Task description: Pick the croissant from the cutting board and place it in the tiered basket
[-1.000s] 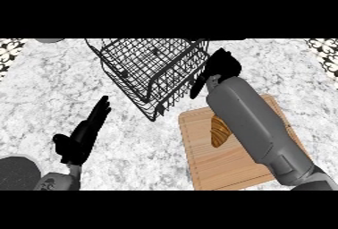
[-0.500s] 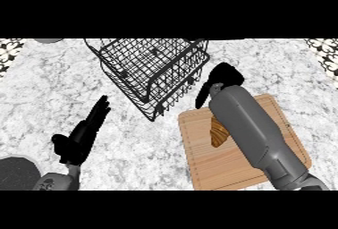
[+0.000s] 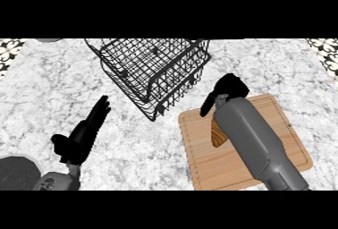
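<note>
- Head view: the croissant (image 3: 217,136) lies on the cutting board (image 3: 204,167), half under the right forearm (image 3: 254,138). The right hand (image 3: 229,89) hovers beyond it at the board's far edge; whether it is open or closed cannot be told.
- It should come nearer, over the croissant, before closing.
- The left hand (image 3: 84,134) rests open at left; the tiered basket (image 3: 152,67) stands far-left of the board.

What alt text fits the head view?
The right robot hand hovers at the far edge of a cutting board, its forearm covering part of a croissant lying there. A black wire basket stands behind; the left robot hand rests open at left.
</note>
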